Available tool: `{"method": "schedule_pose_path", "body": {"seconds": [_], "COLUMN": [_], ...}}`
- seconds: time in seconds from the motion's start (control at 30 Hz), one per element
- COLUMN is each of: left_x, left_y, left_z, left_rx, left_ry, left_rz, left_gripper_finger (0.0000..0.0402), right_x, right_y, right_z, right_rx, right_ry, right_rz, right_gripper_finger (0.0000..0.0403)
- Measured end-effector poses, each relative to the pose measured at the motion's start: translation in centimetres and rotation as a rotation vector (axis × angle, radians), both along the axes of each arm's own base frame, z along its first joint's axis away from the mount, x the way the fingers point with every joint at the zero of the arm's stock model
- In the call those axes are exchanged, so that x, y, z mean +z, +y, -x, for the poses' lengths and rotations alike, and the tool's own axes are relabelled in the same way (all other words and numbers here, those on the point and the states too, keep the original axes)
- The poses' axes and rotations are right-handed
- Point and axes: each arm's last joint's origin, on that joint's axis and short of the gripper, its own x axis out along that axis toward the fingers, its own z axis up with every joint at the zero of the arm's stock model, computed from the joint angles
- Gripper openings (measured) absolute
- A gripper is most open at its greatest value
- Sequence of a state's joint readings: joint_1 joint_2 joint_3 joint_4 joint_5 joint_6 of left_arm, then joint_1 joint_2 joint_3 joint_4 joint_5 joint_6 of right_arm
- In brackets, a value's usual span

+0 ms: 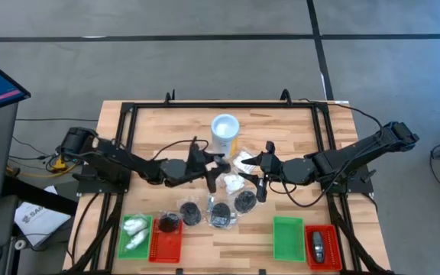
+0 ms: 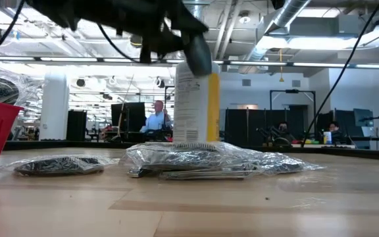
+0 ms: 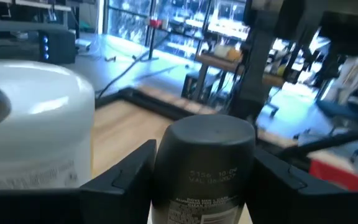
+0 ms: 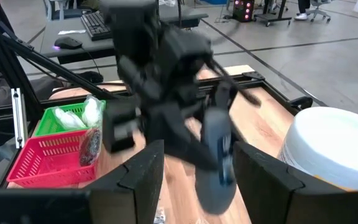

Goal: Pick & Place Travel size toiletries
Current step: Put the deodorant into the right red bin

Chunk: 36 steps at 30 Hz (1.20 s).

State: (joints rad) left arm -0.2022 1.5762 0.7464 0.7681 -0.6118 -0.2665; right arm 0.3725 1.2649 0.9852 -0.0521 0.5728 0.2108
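Left gripper (image 1: 214, 182) is clamped on a dark grey piece (image 3: 204, 168) beside the white tub (image 1: 224, 132). Right gripper (image 1: 262, 183) is apart, empty. Some packets sit in trays (image 1: 135, 250); many wait.
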Motion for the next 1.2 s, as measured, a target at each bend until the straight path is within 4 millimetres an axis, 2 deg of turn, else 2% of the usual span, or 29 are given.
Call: {"method": "schedule_pose_path", "body": {"seconds": [0.27,0.43,0.93,1.03,1.2], "left_x": [3.4,4.6,4.9,5.1,5.1], "left_y": [0.4,0.5,0.3,0.2,-0.2], "left_z": [1.6,2.2,2.1,1.7,-0.2], "left_rx": [0.002,0.002,-0.069,-0.078,-0.095], "left_ry": [-0.111,-0.152,-0.187,-0.186,-0.174], "left_rz": [0.023,0.031,0.061,0.061,0.038], "left_gripper_finger": [0.0185,0.0187,0.0185,0.0186,0.0186], "right_x": [0.0,0.0,0.0,-0.6,-2.2], "right_y": [0.0,0.0,-0.4,-0.3,-0.1], "right_z": [0.0,0.0,-0.2,-1.0,-2.8], "right_rx": [0.000,0.000,-0.015,-0.023,-0.025], "right_ry": [0.000,-0.002,-0.006,0.004,0.026], "right_rz": [0.000,-0.001,-0.002,0.002,0.050], "right_gripper_finger": [0.0182,0.0182,0.0182,0.0182,0.0182]}}
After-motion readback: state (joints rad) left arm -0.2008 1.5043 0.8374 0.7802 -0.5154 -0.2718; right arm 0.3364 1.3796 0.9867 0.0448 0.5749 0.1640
